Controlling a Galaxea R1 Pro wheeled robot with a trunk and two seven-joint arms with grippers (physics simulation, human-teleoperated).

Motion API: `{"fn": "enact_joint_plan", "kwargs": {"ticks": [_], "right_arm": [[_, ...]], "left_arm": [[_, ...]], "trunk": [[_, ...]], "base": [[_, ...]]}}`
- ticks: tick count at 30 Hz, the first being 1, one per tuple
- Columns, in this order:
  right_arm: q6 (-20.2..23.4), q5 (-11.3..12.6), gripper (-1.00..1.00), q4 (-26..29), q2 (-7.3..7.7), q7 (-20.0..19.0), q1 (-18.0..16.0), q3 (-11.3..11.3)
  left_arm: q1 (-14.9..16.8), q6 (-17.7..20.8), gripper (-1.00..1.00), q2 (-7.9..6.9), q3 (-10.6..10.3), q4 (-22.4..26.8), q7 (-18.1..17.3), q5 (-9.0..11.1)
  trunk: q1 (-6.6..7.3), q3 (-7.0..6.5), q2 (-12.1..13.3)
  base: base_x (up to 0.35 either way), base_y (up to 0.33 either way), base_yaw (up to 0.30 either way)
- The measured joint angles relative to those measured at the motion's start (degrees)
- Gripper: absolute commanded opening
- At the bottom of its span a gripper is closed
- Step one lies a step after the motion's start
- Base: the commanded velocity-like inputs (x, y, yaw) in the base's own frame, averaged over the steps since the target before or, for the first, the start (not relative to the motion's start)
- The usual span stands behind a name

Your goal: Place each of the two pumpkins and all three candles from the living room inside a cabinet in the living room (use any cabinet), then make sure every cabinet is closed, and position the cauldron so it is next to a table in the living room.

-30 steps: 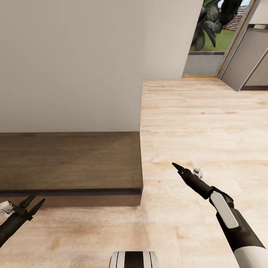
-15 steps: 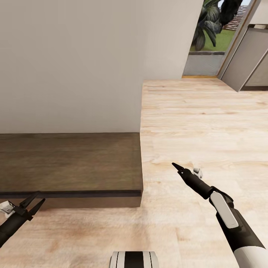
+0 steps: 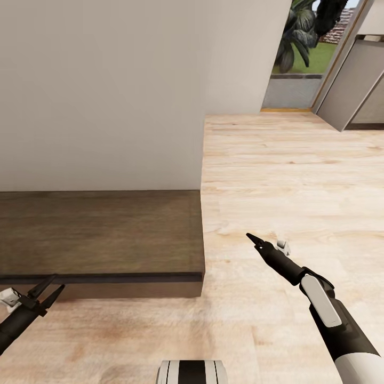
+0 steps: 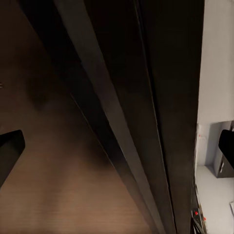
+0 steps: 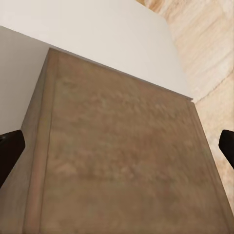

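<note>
In the head view the left arm enters at the lower left corner, angled up and to the right; the left gripper (image 3: 47, 288) sits low, just in front of the cabinet's front edge, its two dark fingers spread in a moderate V with nothing between them. In the left wrist view the two fingertips appear at opposite edges, well apart, with the dark front and edge lines of the unit close ahead.

The cabinet (image 3: 101, 234) is the long, low dark-brown unit against the pale wall (image 3: 106, 90); its flat top is bare, its front reads as closed, and its right end stops where the light wooden floor (image 3: 288, 176) runs back toward a doorway (image 3: 298, 58) with greenery beyond.

The right arm rises from the lower right corner, black forearm with a white panel, pointing up and left over the floor; the right gripper (image 3: 255, 239) tapers to a single point in the head view, yet the right wrist view shows its fingertips at opposite edges, so the gripper is spread and empty, aimed at the cabinet top (image 5: 122, 161).

No legible writing is visible.
</note>
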State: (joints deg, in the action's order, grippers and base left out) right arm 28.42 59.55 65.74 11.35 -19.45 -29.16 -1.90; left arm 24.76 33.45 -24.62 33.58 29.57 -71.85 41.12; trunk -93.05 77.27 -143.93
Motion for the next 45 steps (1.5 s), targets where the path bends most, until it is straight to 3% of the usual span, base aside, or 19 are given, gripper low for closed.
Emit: {"fn": "enact_joint_plan", "kwargs": {"ticks": [45], "right_arm": [[0.00,-0.01,1.00,0.00,-0.26,0.00,0.00,-0.01]], "left_arm": [[0.05,0.87,-1.00,0.06,0.33,-0.53,-0.19,0.55]], "trunk": [[0.00,-0.01,0.00]], "base": [[-0.019,0.000,0.000]]}}
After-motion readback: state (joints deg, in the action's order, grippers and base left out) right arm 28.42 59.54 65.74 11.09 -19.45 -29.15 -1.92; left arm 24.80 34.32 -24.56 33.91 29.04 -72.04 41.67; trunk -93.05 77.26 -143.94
